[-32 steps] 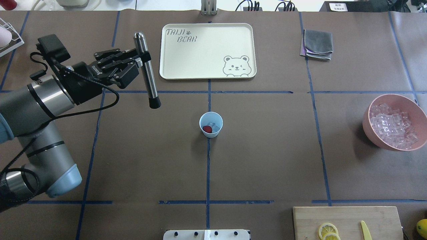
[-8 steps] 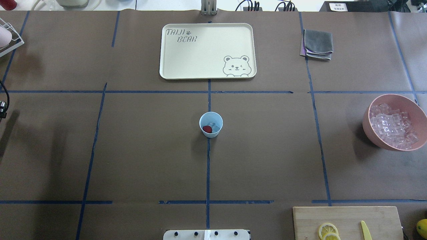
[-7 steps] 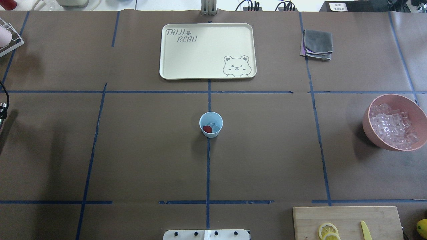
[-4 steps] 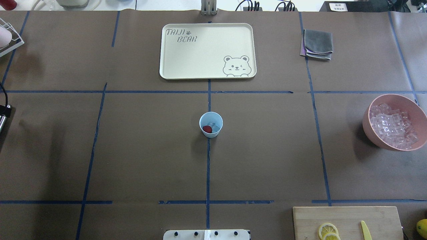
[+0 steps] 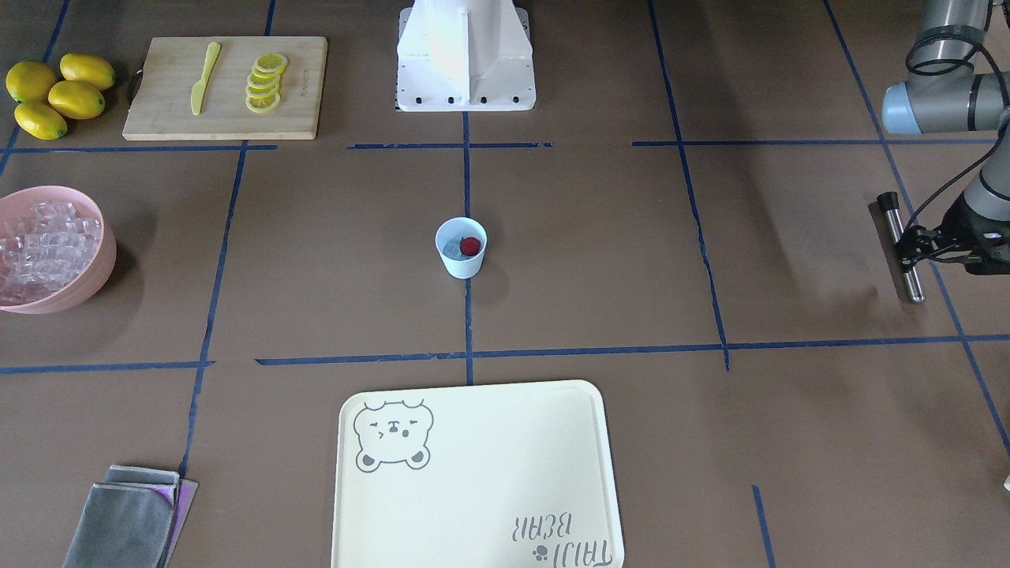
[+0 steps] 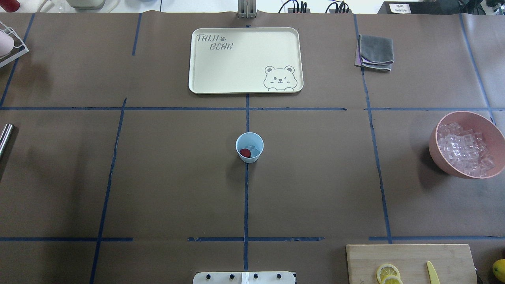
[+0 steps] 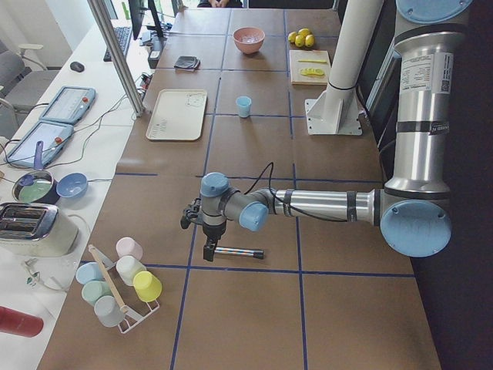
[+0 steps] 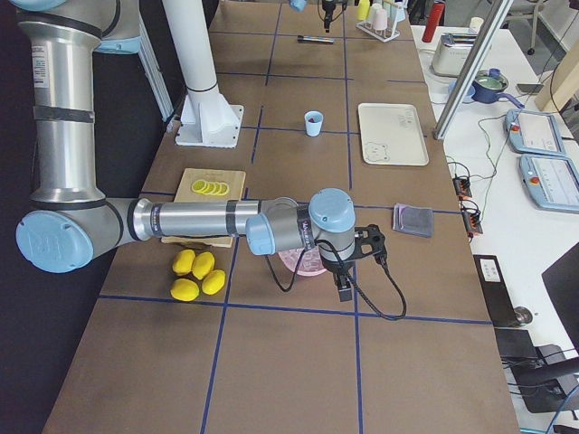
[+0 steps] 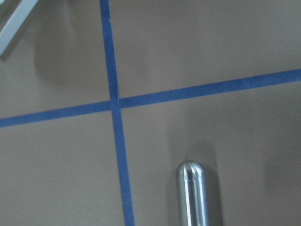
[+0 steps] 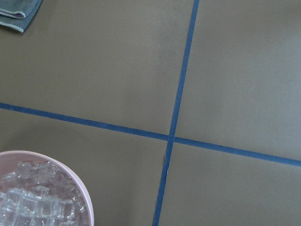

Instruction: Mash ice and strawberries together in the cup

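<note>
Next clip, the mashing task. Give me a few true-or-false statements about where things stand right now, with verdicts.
1. The cup holds a strawberry and ice. True.
2. The muddler stands in the cup. False: it is at the table's end on the robot's left, far from the cup.
3. Nothing lies on the tray. True.
4. The pink bowl is empty. False: it is full of ice cubes.
5. Lemon slices lie on the cutting board. True.
</note>
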### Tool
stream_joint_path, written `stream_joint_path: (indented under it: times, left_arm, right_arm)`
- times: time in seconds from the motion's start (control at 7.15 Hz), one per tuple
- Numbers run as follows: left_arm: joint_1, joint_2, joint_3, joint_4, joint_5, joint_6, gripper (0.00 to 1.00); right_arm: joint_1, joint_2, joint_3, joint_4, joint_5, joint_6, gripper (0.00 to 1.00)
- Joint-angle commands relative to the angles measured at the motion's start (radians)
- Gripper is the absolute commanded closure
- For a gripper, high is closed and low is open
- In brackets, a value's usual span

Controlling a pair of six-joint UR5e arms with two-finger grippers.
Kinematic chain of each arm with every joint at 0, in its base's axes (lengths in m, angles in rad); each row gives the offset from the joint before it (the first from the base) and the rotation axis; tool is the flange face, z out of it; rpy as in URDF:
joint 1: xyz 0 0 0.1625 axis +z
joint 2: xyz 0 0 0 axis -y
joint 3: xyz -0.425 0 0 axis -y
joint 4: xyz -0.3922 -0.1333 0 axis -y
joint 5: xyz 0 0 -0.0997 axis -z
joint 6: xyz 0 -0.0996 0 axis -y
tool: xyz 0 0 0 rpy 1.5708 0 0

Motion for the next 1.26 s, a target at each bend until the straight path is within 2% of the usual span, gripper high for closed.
stream_joint_path:
  times: [0.0,0.14,0.28,0.7,1.12]
  left_arm:
    - [-0.159,-0.010,-0.028,0.163,-0.123,0.226,0.00]
    - [-0.211,-0.011,-0.029,0.248,-0.214,0.277,0.00]
    - [-0.224,-0.008,-0.029,0.273,-0.236,0.280,0.00]
    - [-0.360,-0.013,-0.032,0.415,-0.239,0.408,0.00]
    - [-0.371,-0.017,-0.031,0.414,-0.239,0.402,0.00]
  right_arm:
    - [0.001,-0.002,-0.003,0.000,0.001,0.000,0.00]
    - [0.001,-0.004,-0.011,0.000,0.002,0.002,0.00]
    - [0.001,-0.005,-0.014,-0.002,0.010,0.003,0.00]
    - [0.001,-0.005,-0.057,0.000,0.042,0.002,0.00]
    - [0.001,-0.010,-0.060,0.000,0.053,0.002,0.00]
